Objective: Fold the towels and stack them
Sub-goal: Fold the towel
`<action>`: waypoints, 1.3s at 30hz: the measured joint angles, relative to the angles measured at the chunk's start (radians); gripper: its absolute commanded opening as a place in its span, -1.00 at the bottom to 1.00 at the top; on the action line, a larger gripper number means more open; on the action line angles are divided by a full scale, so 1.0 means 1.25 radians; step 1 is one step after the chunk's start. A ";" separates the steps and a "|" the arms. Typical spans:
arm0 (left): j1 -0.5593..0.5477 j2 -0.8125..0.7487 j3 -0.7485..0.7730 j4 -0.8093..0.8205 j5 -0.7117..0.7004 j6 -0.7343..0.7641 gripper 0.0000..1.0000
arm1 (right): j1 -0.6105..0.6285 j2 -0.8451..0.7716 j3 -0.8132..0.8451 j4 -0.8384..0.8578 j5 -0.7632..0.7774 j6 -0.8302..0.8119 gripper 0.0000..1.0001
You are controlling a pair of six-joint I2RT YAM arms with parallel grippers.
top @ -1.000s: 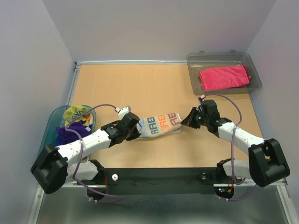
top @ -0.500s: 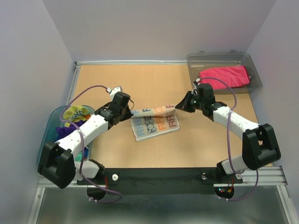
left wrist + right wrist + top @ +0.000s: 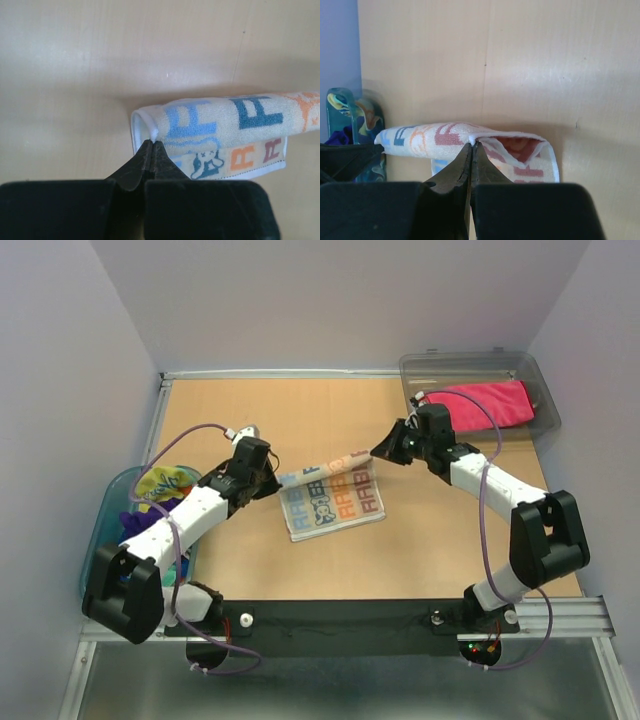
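Note:
The lettered towel point(image 3: 335, 502) with blue, orange and pink letters lies mid-table, its far edge lifted. My left gripper point(image 3: 279, 479) is shut on that edge's left corner, and the right gripper point(image 3: 377, 451) is shut on its right corner. In the left wrist view the left gripper point(image 3: 151, 143) pinches the white hem of the towel point(image 3: 240, 117), which curls over itself. In the right wrist view the right gripper point(image 3: 472, 145) pinches the towel point(image 3: 437, 135) at its fold. A magenta towel point(image 3: 480, 405) lies folded in the grey bin. Yellow point(image 3: 160, 483) and purple point(image 3: 142, 525) towels fill the tub.
The clear grey plastic bin point(image 3: 420, 370) stands at the far right corner. The blue-rimmed oval tub point(image 3: 105, 515) sits at the left table edge, also seen in the right wrist view as the tub point(image 3: 340, 107). A metal rail point(image 3: 280, 372) borders the table's far side.
Both grippers have moved away from the bases, carrying the towel's held edge. The towel went from a stretched bundle to lying spread on the table under its raised far edge.

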State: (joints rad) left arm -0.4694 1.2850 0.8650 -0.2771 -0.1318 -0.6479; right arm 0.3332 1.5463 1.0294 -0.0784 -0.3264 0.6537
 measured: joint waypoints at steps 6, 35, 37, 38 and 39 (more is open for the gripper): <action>0.000 -0.093 -0.124 0.040 0.080 -0.045 -1.00 | 0.000 -0.059 -0.091 0.000 -0.002 -0.003 -0.99; -0.112 -0.138 -0.304 0.123 0.142 -0.166 -1.00 | 0.000 -0.150 -0.259 0.002 -0.009 -0.017 -0.97; -0.114 -0.138 -0.312 0.123 0.139 -0.169 -1.00 | 0.000 -0.151 -0.278 0.002 -0.009 -0.017 -0.98; -0.116 -0.138 -0.315 0.124 0.138 -0.171 -1.00 | 0.000 -0.151 -0.288 0.001 -0.009 -0.017 -0.98; -0.117 -0.138 -0.318 0.123 0.137 -0.172 -1.00 | 0.000 -0.152 -0.299 -0.001 -0.009 -0.017 -0.98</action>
State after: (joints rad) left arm -0.6155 1.1126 0.4671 -0.1230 0.0399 -0.8631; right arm 0.3332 1.3567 0.6552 -0.0792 -0.3374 0.6323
